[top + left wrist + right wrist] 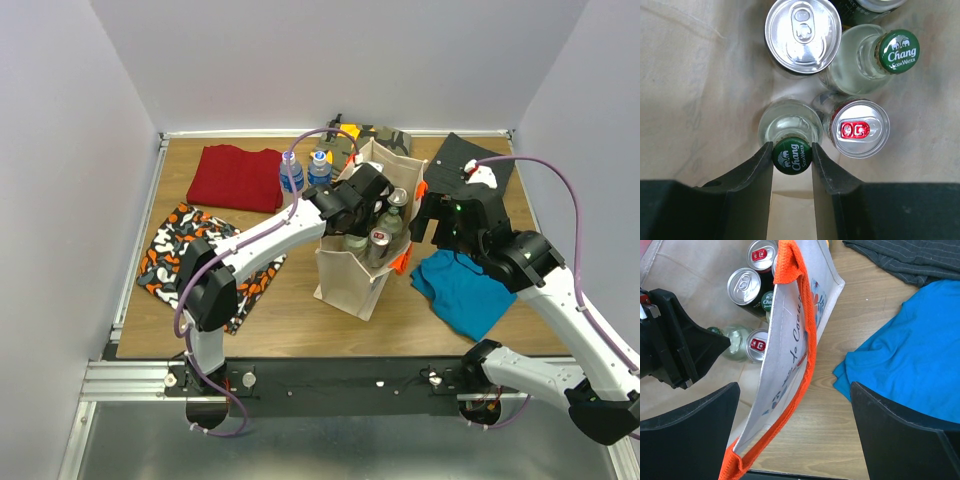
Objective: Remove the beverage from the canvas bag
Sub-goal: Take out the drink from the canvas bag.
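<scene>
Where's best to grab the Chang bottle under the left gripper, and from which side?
Grip the bottle by its green cap, from straight above. It stands upright in the bag with a can tight beside it, so only the top is free. The left gripper is shut across that cap.
</scene>
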Robot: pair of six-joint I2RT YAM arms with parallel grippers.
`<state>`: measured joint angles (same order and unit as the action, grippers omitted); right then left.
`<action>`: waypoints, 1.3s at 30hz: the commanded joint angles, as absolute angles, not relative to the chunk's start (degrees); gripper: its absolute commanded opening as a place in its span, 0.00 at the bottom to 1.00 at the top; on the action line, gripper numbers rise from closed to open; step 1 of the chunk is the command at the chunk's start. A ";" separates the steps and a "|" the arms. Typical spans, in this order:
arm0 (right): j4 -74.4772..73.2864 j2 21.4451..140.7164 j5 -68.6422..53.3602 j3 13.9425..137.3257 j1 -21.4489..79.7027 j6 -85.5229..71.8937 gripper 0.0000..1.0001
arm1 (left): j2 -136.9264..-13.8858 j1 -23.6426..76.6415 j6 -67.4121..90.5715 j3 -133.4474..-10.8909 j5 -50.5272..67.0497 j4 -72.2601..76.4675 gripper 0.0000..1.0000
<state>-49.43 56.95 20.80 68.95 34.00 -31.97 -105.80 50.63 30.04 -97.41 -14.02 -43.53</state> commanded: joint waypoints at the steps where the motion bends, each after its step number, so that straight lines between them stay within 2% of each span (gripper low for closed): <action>1: -49.57 56.95 22.59 68.64 33.75 -32.34 1.00 | -106.79 50.54 28.40 -101.15 -12.48 -44.73 0.00; 16: -46.24 61.34 23.64 69.26 33.75 -29.97 1.00 | -107.23 50.54 23.20 -118.56 -8.44 -55.19 0.00; 22: -40.62 62.93 24.52 68.91 33.75 -27.08 1.00 | -106.00 50.54 24.78 -121.11 -8.00 -56.95 0.00; 39: -41.92 68.29 26.37 71.45 33.75 -27.77 1.00 | -101.95 50.36 25.93 -126.03 -7.82 -53.87 0.00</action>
<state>-42.50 67.81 23.81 69.38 34.00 -27.35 -107.68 50.48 24.77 -120.92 -8.82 -60.49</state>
